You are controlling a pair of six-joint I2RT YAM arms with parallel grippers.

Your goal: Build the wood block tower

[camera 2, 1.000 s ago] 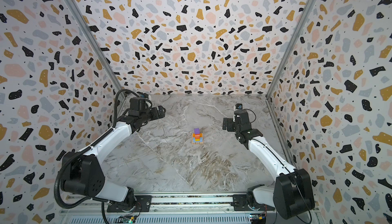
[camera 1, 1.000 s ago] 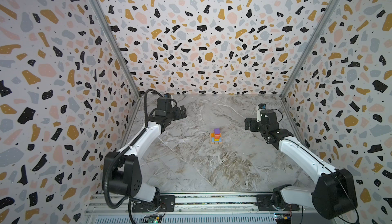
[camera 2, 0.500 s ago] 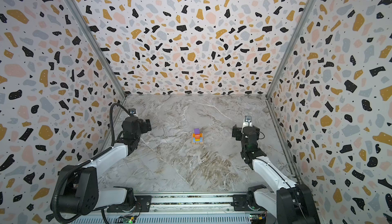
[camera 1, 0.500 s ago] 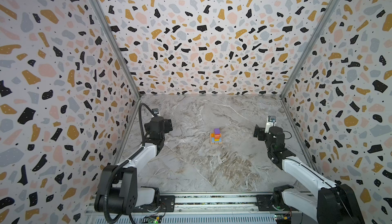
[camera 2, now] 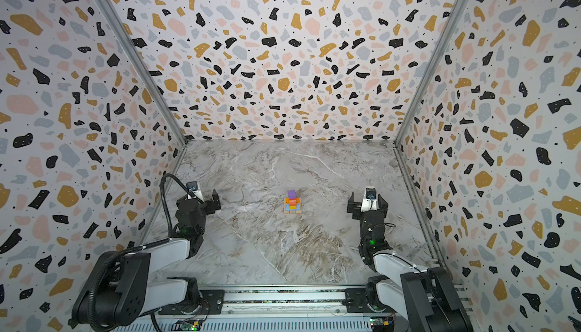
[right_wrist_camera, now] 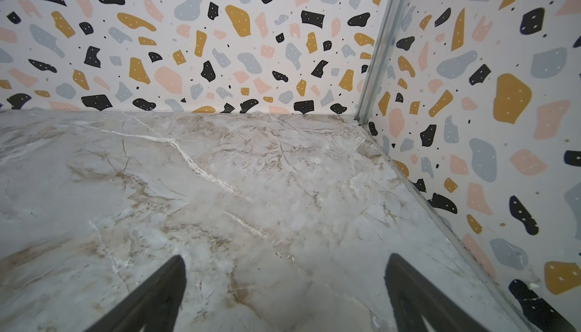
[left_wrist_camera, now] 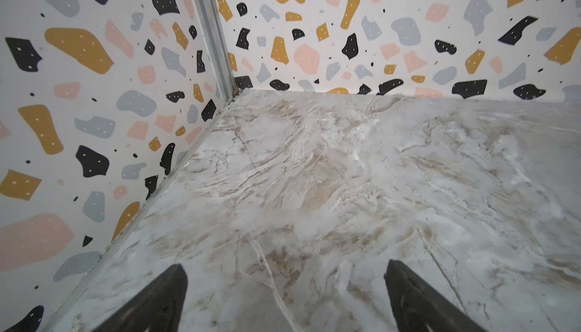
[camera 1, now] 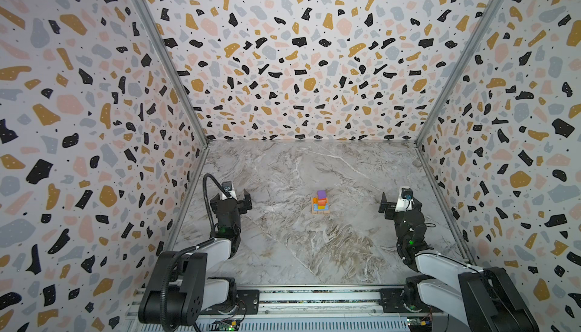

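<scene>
Both arms have pulled back since a second ago; the tower (camera 1: 320, 202) stands mid-table (camera 1: 283, 252), purple cube (camera 1: 321, 193) on top, untouched; you've got the left gripper (camera 1: 232, 198) well left of it, the right gripper (camera 1: 401, 202) well right; both have jaws spread wide, holding nothing.

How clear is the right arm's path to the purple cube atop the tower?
Probably yes: only bare marble tabletop lies between the right arm and the tower, the purple cube sits exposed on top, and the jaws stand open, empty.
</scene>
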